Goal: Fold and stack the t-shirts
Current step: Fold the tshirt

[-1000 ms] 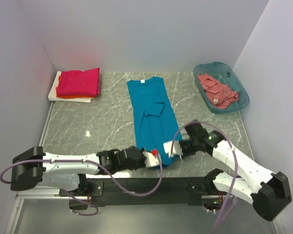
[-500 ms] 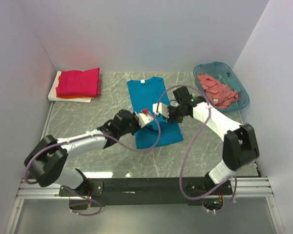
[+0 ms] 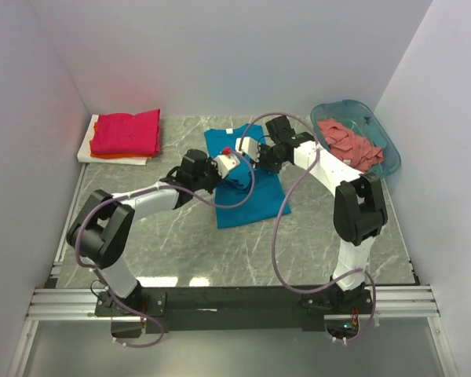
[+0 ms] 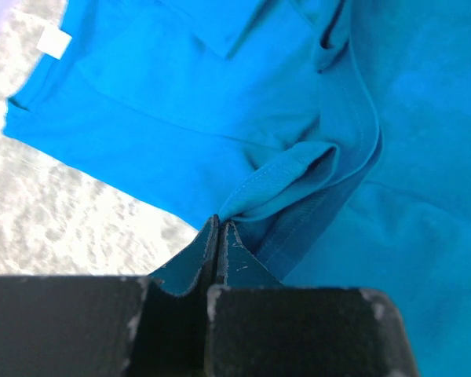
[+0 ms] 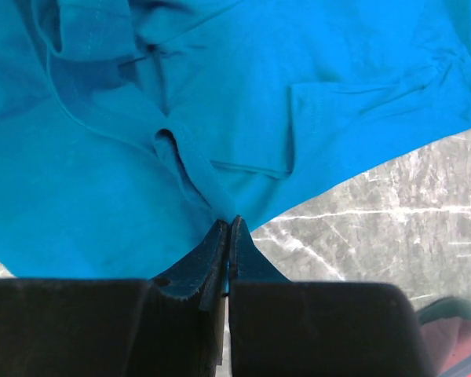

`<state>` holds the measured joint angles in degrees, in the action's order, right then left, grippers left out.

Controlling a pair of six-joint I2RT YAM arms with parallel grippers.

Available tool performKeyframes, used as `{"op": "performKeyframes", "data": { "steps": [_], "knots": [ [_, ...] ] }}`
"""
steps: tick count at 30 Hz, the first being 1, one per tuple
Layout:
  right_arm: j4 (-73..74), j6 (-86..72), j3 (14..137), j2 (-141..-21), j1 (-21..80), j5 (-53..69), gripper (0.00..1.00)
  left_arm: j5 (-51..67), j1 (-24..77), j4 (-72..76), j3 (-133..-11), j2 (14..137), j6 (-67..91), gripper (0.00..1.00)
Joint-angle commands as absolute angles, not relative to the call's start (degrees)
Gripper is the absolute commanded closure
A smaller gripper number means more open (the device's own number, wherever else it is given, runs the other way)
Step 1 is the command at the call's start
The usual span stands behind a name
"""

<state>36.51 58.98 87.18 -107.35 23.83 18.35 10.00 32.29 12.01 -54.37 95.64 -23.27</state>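
White shells, black joints and a lilac cable mark each arm above the black base rail. The left gripper and right gripper are black wedges.

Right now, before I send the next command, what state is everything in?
teal t-shirt, partly folded, hem lifted over its upper half
left gripper, shut on teal t-shirt
right gripper, shut on teal t-shirt
magenta t-shirt, folded, top of stack
orange t-shirt, folded, under magenta t-shirt
salmon-pink t-shirt, crumpled in basket
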Motion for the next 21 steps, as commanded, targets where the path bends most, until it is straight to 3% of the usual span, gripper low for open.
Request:
{"op": "performKeyframes", "data": {
  "steps": [1,17,18,19,21],
  "knots": [
    [35.8,56.7,91.6,-109.4,22.9,16.9,1.00,13.2,30.8,12.7,-59.2,97.3,-24.4,0.99],
    [31.4,49.7,100.6,-117.7,21.8,14.4,1.00,13.3,26.9,10.2,-69.0,106.0,-23.8,0.98],
    [29.4,47.8,100.7,-118.1,21.8,13.4,0.88,13.0,26.4,10.3,-69.7,106.6,-22.7,0.96],
    [26.4,45.3,100.6,-118.5,21.8,11.4,0.75,12.1,26.1,10.7,-70.5,107.4,-21.8,0.91],
    [18.5,38.8,99.7,-119.1,21.7,6.9,0.47,5.2,25.0,13.9,-72.2,109.4,-16.5,0.43]
  ]
}}
